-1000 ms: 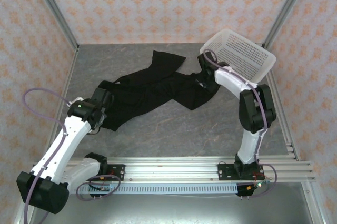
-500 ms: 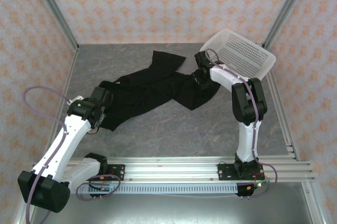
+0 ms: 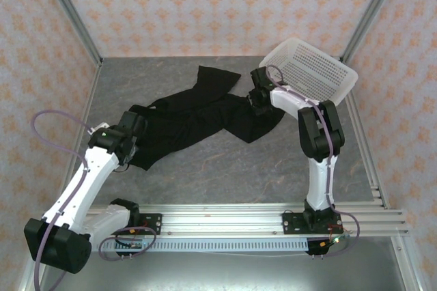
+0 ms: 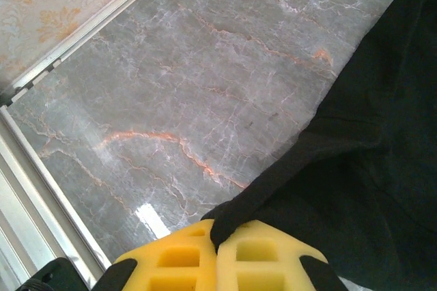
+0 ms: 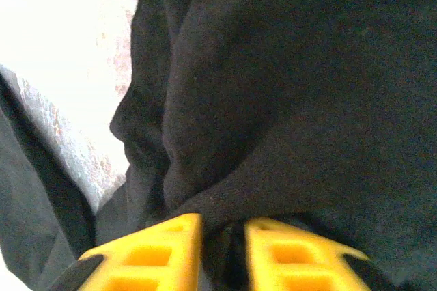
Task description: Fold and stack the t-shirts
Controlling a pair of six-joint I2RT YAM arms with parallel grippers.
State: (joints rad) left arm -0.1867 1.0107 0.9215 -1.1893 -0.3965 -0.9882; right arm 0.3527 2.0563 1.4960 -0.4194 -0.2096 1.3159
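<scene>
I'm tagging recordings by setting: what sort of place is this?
Likely a lab test cell, not a home: wallpapered panels in an aluminium frame, a marble-look tabletop, two robot arms bolted to a rail.

black t-shirt [image 3: 198, 117]: unfolded, bunched into long wrinkled band, lying diagonally across middle of table [image 3: 225, 168]. one flap juts toward far side. visible cloth plain black. near-left end pinched in left gripper [image 4: 217, 236]. far-right end, thick folds, pinched in right gripper [image 5: 224, 236]. rest lies on surface.
</scene>
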